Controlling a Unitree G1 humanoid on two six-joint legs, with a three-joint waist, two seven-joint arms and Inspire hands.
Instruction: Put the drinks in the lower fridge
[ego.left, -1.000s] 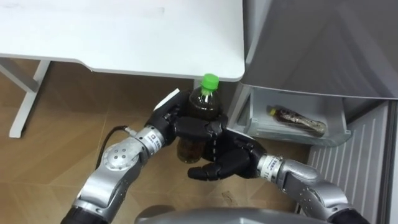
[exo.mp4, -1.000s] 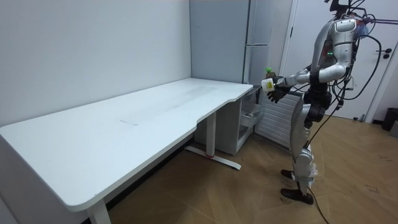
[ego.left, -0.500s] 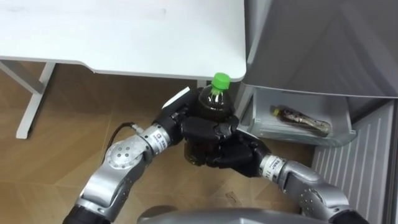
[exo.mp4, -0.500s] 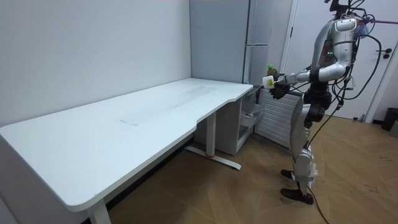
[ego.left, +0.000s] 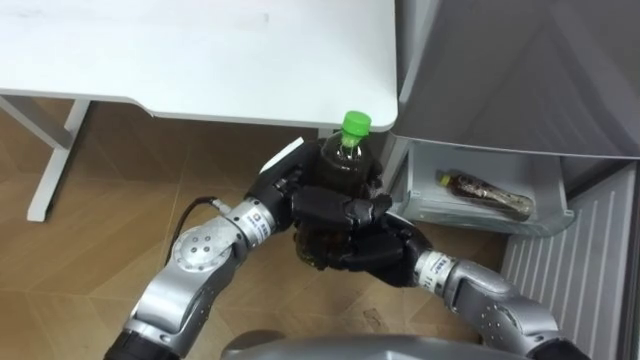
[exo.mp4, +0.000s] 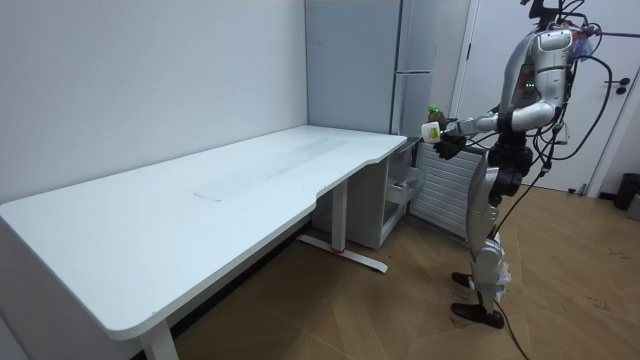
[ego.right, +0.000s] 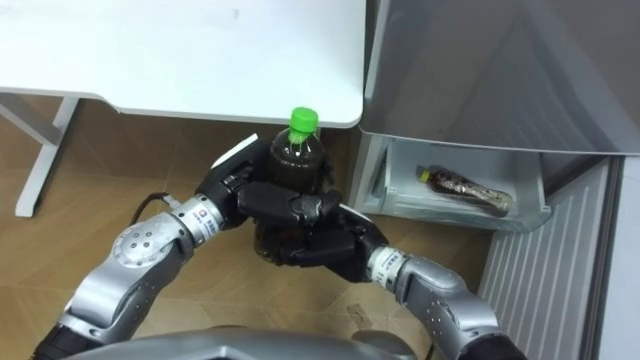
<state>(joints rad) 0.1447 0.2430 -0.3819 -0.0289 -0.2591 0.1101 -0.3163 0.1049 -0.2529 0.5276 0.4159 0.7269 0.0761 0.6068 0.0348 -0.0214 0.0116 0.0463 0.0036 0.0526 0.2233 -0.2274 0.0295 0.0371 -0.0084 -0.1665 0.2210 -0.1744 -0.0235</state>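
Drinks look half put away. The fridge (ego.left: 500, 70) has its lower drawer (ego.left: 480, 222) pulled out, and a lying bottle (ego.left: 482, 195) of dark drink already rests on its side in that drawer. A held bottle (ego.left: 338, 172) is in the air just beside the fridge's lower part, on the side away from the drawer's far end, and not yet over the drawer. By my reading, this bottle must be carried across and laid next to the other one, and the drawer most likely has to be pushed shut afterwards.

The held bottle stands upright and is clear plastic. It is filled nearly to the neck with dark brown liquid. Both hands cover its lower half, so I cannot tell its base or any label from the eye views.

The left hand (ego.left: 298, 200) grips it from the side away from the fridge, with its fingers (ego.left: 345, 208) curled round the middle. The right hand (ego.left: 385, 250) cups it from below on the fridge side, with fingers wrapped round the bottom part.

A bright green cap (ego.left: 355, 123) tops the bottle, clear of both hands.
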